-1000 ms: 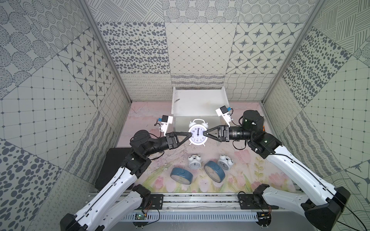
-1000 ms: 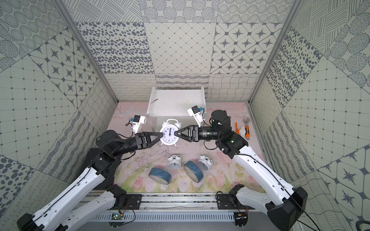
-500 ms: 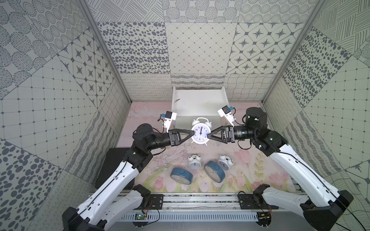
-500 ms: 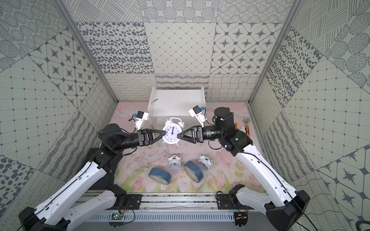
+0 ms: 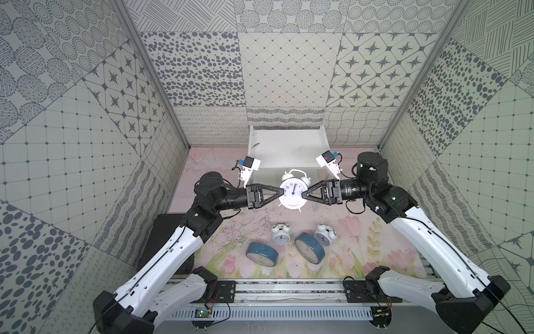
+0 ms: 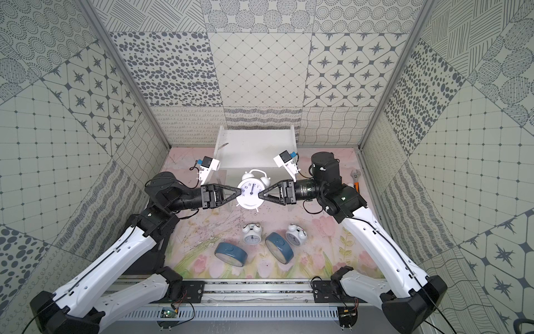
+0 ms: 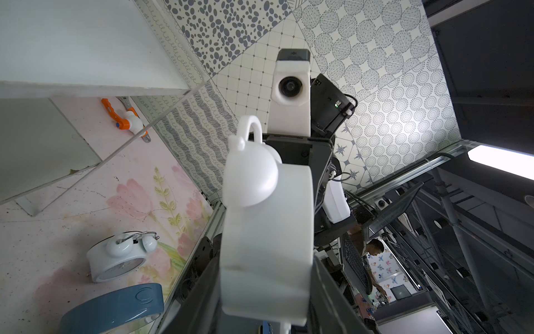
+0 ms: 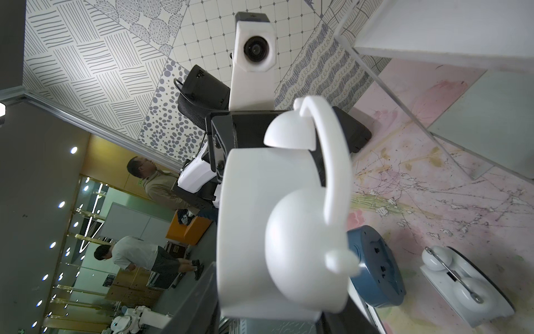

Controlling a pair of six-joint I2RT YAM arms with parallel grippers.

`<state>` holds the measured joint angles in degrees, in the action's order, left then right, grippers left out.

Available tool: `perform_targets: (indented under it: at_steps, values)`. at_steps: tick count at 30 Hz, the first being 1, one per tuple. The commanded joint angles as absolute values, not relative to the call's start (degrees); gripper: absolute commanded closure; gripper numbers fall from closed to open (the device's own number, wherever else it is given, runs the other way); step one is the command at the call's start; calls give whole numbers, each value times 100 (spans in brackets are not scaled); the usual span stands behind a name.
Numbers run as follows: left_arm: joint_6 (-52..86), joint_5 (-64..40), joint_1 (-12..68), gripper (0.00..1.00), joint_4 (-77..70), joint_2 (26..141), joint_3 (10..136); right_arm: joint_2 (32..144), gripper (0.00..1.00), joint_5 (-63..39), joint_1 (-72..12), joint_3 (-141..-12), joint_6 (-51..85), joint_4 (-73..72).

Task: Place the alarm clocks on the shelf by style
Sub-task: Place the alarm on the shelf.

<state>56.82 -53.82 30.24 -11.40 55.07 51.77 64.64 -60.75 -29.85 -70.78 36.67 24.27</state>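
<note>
Seeming mid-handover, the left gripper [image 5: 281, 194] clamps the white clock [image 5: 292, 193]; the right gripper [image 5: 303, 195] brackets its other side (grip unclear); it should close squarely before release.

White-shelled arms [image 5: 161, 254], black joints, triangular black fingers [image 5: 268, 188], white wrist-camera housings [image 5: 249, 166], thin black cables

A white plastic twin-bell alarm clock [image 5: 292, 193] hangs between the left gripper [image 5: 281, 194] at its nine o'clock and the right gripper [image 5: 303, 196] at three, with the white two-tier shelf [image 5: 286, 144] behind at twelve. At six, on the floral mat [image 5: 361, 237], lie a metal-handled white bell clock [image 5: 281, 234], a second bell clock [image 5: 325, 234] at its three, a blue flat round clock [image 5: 309, 251] between them, and another blue clock [image 5: 261, 254] at the first's seven.
</note>
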Motion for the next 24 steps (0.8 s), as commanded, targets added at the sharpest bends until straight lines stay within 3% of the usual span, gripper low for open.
perform_targets:
  at_steps: [1, 8, 10, 13, 15, 18, 22, 24]
  values:
    - [5453, -5702, 2980, 86, -1481, 5522, 5291, 6480, 53, -6126, -2970, -7286, 3556, 2295]
    - [5441, -5693, 2906, 81, -1477, 5525, 5300, 6480, 59, -6032, -2966, -7390, 3421, 2458]
    - [5455, -5655, 2901, 66, -1470, 5534, 5291, 6478, 61, -5965, -2971, -7450, 3344, 2549]
    - [5409, -5488, 2853, 31, -1361, 5512, 5291, 6469, 63, -5733, -2965, -7611, 3099, 2820]
    - [5335, -5190, 2790, 18, -1170, 5448, 5308, 6481, 63, -5478, -2970, -7759, 2887, 3076]
    - [4987, -4080, 2653, 8, -323, 5162, 5488, 6562, 63, -5111, -2968, -8050, 2525, 3419]
    - [4797, -997, 2580, 0, 1749, 4520, 5809, 6861, 63, -4524, -2967, -8767, 1760, 3802]
    - [5043, -174, 2511, 0, 2299, 4270, 5742, 7126, 63, -4319, -2966, -9219, 1377, 3915]
